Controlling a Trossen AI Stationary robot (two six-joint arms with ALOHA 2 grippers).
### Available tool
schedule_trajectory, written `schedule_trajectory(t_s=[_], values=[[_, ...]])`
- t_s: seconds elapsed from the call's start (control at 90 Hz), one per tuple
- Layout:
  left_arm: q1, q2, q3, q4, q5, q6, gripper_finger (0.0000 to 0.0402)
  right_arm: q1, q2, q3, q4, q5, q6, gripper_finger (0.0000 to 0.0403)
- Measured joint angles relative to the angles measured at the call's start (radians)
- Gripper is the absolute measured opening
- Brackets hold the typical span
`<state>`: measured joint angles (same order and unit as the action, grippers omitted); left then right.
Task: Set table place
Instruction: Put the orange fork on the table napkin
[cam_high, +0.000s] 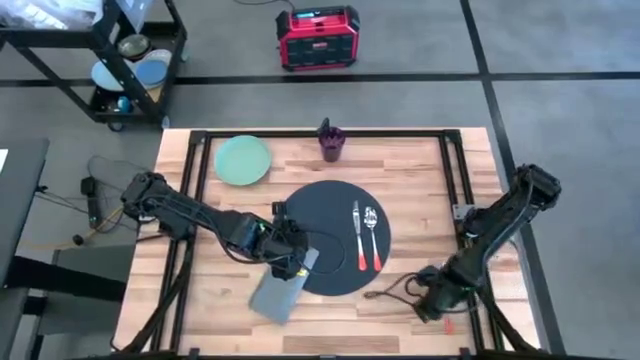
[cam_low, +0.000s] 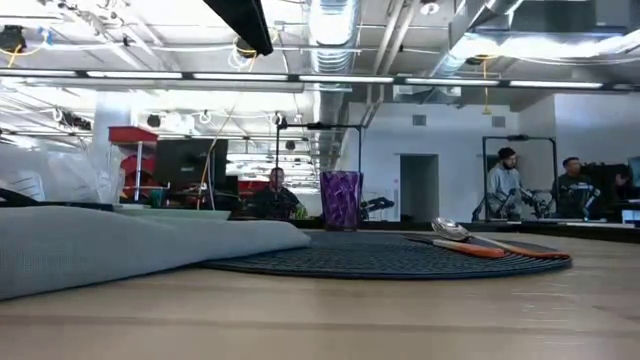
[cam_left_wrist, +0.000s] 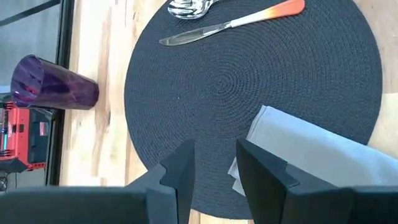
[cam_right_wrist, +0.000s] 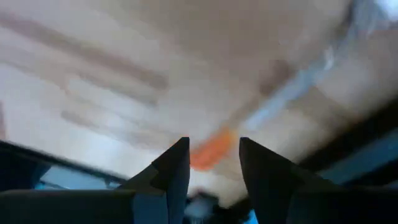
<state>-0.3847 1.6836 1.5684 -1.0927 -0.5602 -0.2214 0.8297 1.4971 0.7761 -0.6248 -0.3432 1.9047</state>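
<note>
The round dark grey place mat (cam_high: 330, 238) lies mid-table. On its right part lie a knife (cam_high: 356, 235) and a spoon (cam_high: 373, 235) with orange handles. A grey napkin (cam_high: 283, 290) rests with its far corner (cam_left_wrist: 273, 127) on the mat's near-left rim. My left gripper (cam_high: 290, 262) (cam_left_wrist: 214, 168) hovers open above that rim, beside the napkin's corner, with only mat showing between its fingers. A pale green plate (cam_high: 242, 160) and a purple cup (cam_high: 331, 142) stand at the far side. My right gripper (cam_high: 428, 300) (cam_right_wrist: 214, 155) is open low over the near-right table, above an orange-handled utensil (cam_right_wrist: 211, 152).
A black rail frame (cam_high: 455, 180) runs around the tabletop. A dark cable (cam_high: 385, 293) lies near the mat's near-right rim. Beyond the far-left corner stands a black cart (cam_high: 130, 60) with dishes, and a red box (cam_high: 318, 38) sits on the floor. People (cam_low: 505, 185) are in the room behind.
</note>
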Motion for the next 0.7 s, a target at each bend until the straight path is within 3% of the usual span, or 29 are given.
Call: schedule_trajectory(t_s=[0.111,0.278,0.7], values=[[0.000,0.000,0.000,0.000,0.000,-0.008,0.0102,-0.030,-0.007,0.000,-0.011,0.001,-0.035,0.0097],[-0.002,0.000,0.000,0.000,0.000,-0.011,0.0102,0.013,-0.029,0.034,-0.066,-0.003,-0.043,0.0011],[0.000,0.001,0.000,0.010,0.000,0.014,0.0102,0.135,-0.023,0.010,-0.068,-0.031,0.109,0.0000]])
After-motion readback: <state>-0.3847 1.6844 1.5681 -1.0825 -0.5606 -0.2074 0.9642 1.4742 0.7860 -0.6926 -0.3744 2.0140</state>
